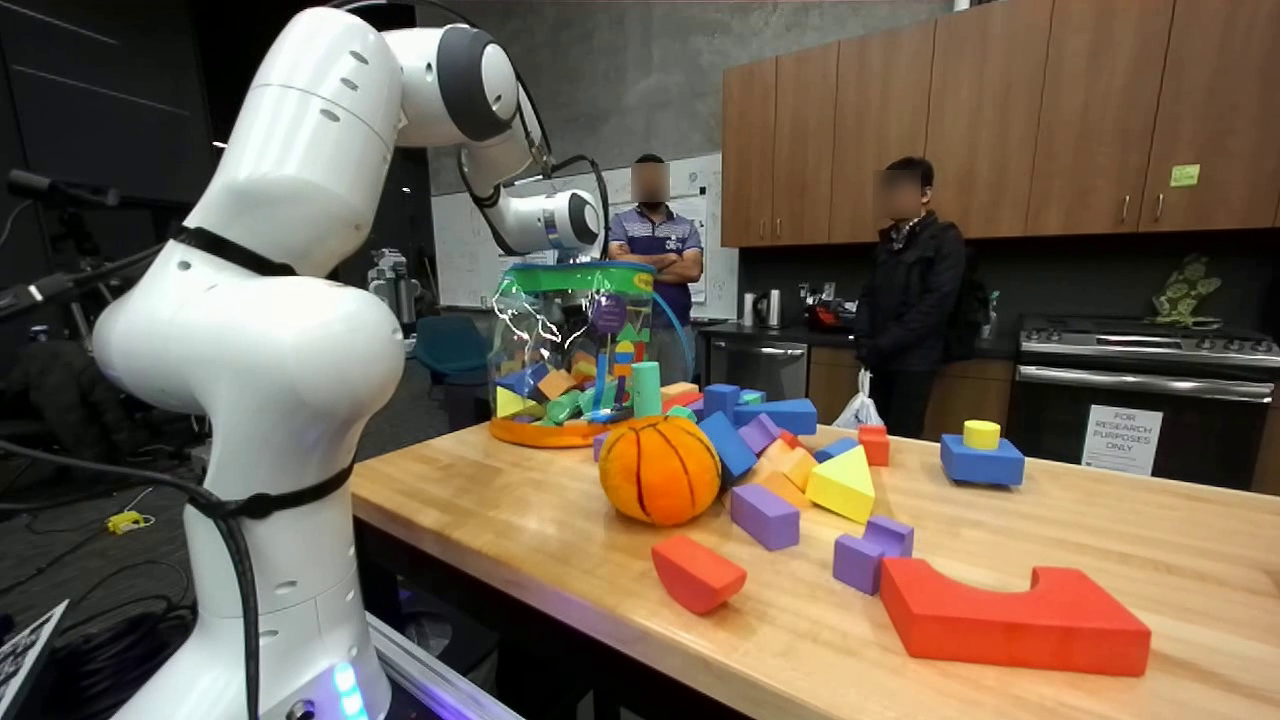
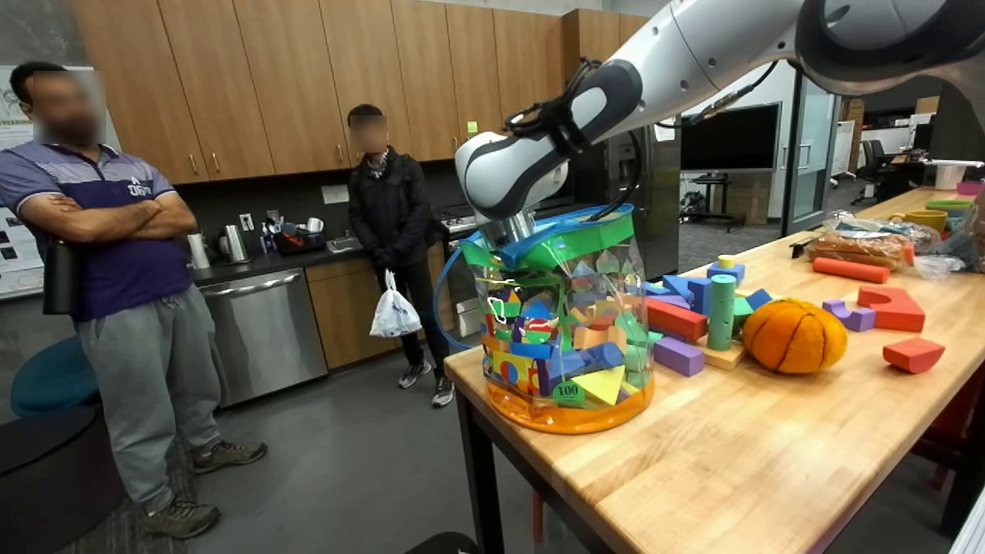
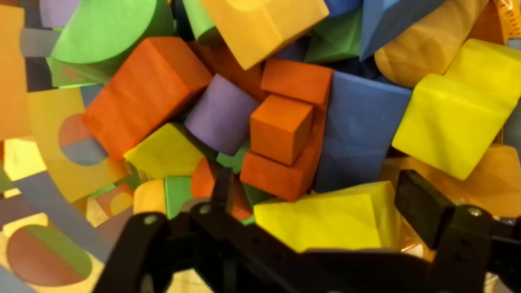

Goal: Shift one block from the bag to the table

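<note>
The clear bag (image 1: pixel 560 280) with a green and blue rim stands upright on the wooden table (image 1: pixel 470 490). It also stands near a table corner in an exterior view (image 2: pixel 569 422). Many coloured blocks lie inside it. The arm reaches down through the bag's open top. In the wrist view my gripper (image 3: pixel 319 195) is open and points down at the blocks. A yellow block (image 3: pixel 317 219) lies between and below the fingers, with no visible grip on it. A small orange-red cube (image 3: pixel 281 129) and a blue block (image 3: pixel 360 134) lie just beyond the fingertips.
An orange ball (image 1: pixel 660 470) and a pile of loose blocks sit beside the bag. A green cylinder (image 2: pixel 722 312) stands upright near it. A red arch block (image 1: pixel 1015 620) and a red half-round block (image 1: pixel 698 573) lie on the table. Two people stand behind the table.
</note>
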You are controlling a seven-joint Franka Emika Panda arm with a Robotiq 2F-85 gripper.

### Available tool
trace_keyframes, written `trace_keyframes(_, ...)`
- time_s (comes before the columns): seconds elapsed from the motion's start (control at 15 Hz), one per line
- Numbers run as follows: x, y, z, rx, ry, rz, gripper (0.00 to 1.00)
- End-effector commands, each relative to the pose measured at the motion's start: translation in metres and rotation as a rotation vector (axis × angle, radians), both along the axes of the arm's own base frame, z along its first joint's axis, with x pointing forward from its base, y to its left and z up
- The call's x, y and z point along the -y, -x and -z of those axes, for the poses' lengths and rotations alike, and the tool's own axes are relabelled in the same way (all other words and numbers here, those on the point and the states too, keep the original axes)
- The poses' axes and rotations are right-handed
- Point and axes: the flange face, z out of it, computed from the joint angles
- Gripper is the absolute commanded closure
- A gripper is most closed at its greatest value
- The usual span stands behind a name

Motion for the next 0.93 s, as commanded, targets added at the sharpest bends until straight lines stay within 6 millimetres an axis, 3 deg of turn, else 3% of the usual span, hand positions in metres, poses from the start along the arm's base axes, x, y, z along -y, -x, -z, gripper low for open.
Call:
trace_keyframes(0.0, -0.002, -0.007, -0.002, 0.019, -0.008, -0.02, 0.25)
trace_keyframes(0.2, -0.003, -0.008, -0.006, 0.046, -0.014, -0.04, 0.39)
trace_keyframes(0.6, -0.004, -0.012, -0.011, 0.075, -0.026, -0.062, 0.86)
trace_keyframes(0.87, -0.004, -0.012, -0.015, 0.085, -0.025, -0.062, 0.95)
